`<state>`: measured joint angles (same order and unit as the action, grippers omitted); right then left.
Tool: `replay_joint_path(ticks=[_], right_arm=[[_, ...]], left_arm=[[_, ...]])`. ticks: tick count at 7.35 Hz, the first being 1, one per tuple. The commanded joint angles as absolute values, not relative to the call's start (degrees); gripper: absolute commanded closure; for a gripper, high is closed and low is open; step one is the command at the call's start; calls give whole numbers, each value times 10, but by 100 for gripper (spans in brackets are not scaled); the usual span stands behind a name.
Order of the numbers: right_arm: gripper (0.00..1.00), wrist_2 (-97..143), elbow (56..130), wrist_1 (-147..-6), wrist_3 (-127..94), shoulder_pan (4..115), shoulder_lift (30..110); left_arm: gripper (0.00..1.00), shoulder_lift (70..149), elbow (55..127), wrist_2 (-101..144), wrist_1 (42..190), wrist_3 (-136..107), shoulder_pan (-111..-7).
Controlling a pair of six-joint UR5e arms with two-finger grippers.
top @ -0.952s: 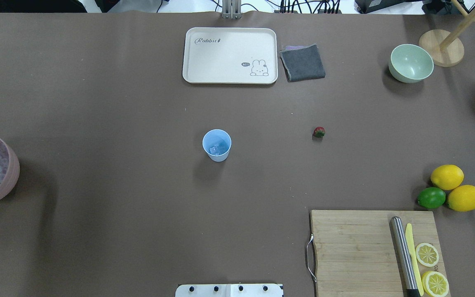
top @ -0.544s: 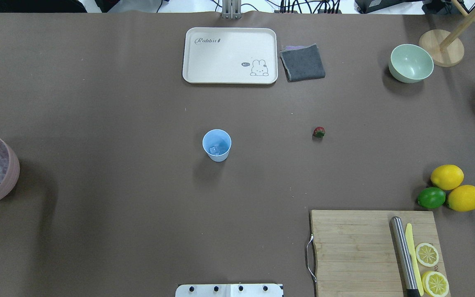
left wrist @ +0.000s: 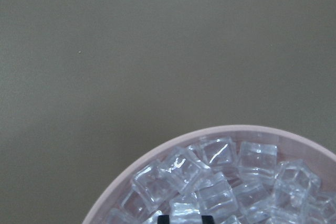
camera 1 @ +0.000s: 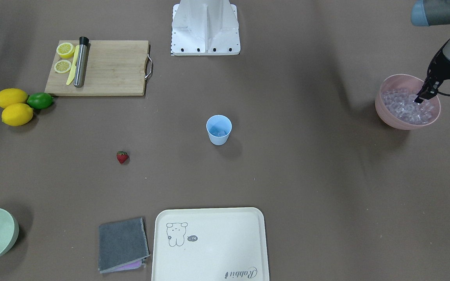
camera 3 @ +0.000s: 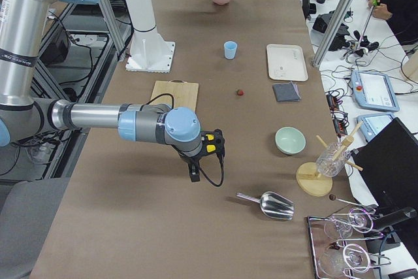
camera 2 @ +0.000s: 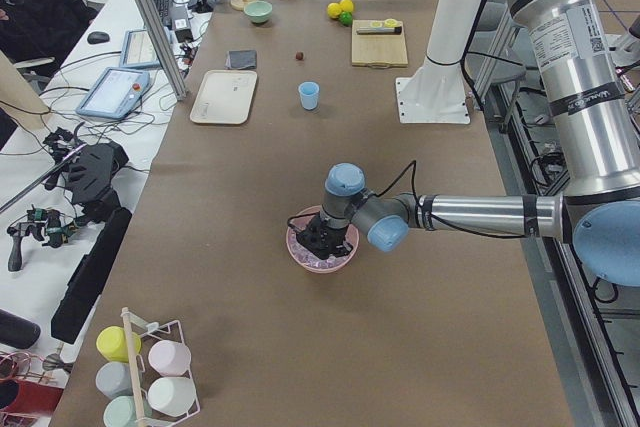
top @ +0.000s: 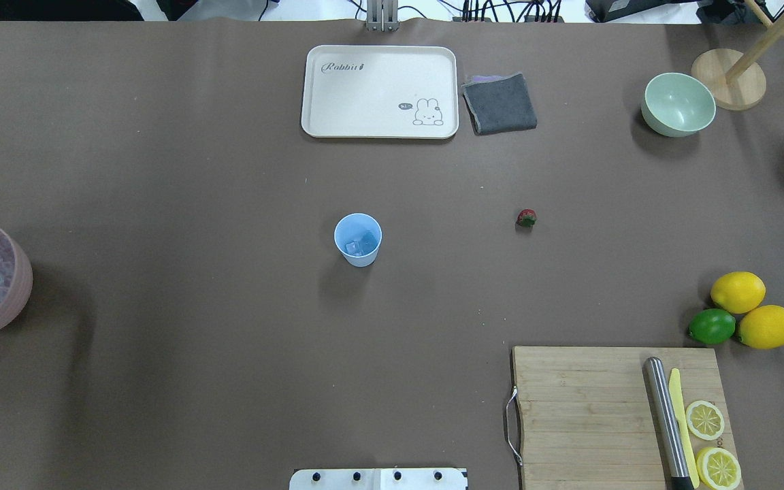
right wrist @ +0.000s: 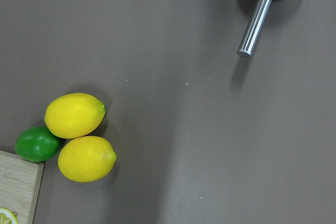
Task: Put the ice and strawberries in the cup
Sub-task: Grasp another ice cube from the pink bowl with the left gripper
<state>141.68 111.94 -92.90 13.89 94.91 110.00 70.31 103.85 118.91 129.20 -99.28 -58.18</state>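
The left arm reaches low and level over the table with its wrist bent down, and the left gripper (camera 1: 420,97) dips into the ice (left wrist: 220,182) heaped in the pink bowl (camera 1: 382,111). Its tips are in among the cubes, and they most likely grip one. Mid-table the cup (top: 362,260) stands upright with a few cubes inside, the strawberry (top: 526,218) well to its right, and beyond it the right arm stretches level, the right gripper (camera 3: 194,176) pointing down over bare table, too small to read.
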Motion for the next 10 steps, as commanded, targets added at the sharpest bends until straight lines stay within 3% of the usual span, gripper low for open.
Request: replay_joint_path(ticks=[1,4,7,10], right_arm=[[0,1417,1119,-929,139,952,1103],[0,1416,1119,-926,141,950,1108],[0,1420,1118,-925,136,948,1093],[0,1439,1114,-926,114,933,1065]], left_arm=[[100,699,1072,1239,1282,-988,-588],[100,748,1128,1292,1268,-986,-560],[100,1016,1115,1285,1054,-929,-515],[100,1203,1037,1267,1002,-929,-436]])
